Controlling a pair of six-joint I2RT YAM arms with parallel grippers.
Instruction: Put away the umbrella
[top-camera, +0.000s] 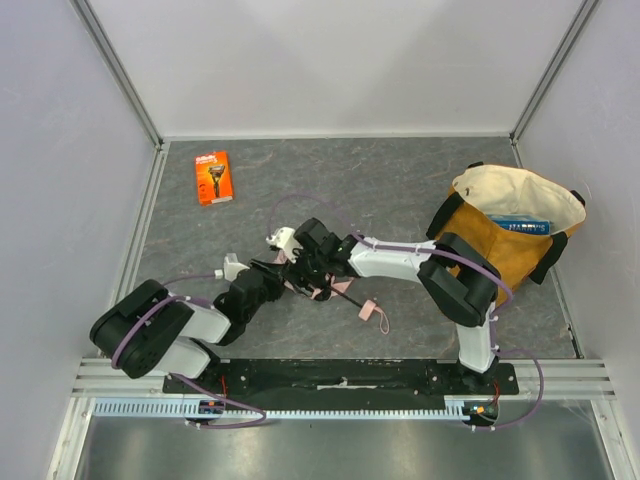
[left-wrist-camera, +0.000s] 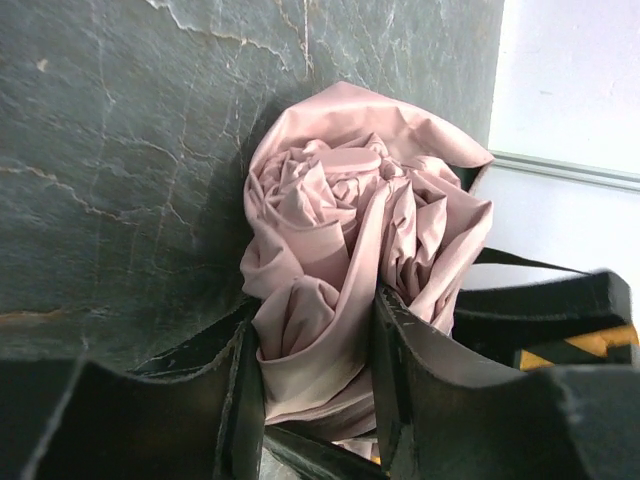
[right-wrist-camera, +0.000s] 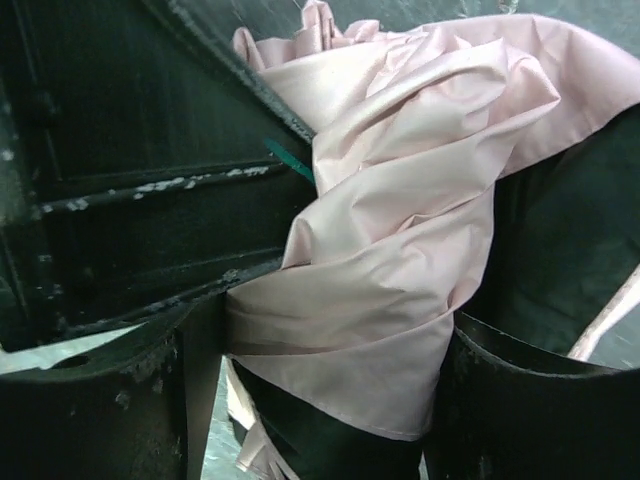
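While left gripper (left-wrist-camera: 315, 345) clamps the umbrella (left-wrist-camera: 350, 220), fabric lies between right gripper (right-wrist-camera: 330, 335) jaws; grip unclear.

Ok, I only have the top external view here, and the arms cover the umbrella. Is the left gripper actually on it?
Observer: Yes. The left wrist view shows the left gripper closed on the bundled pink umbrella, pressing it from both sides.
Operator: And the right one?
Observer: In its wrist view the right gripper straddles a loose fold of the fabric. I can't tell whether it is gripping.
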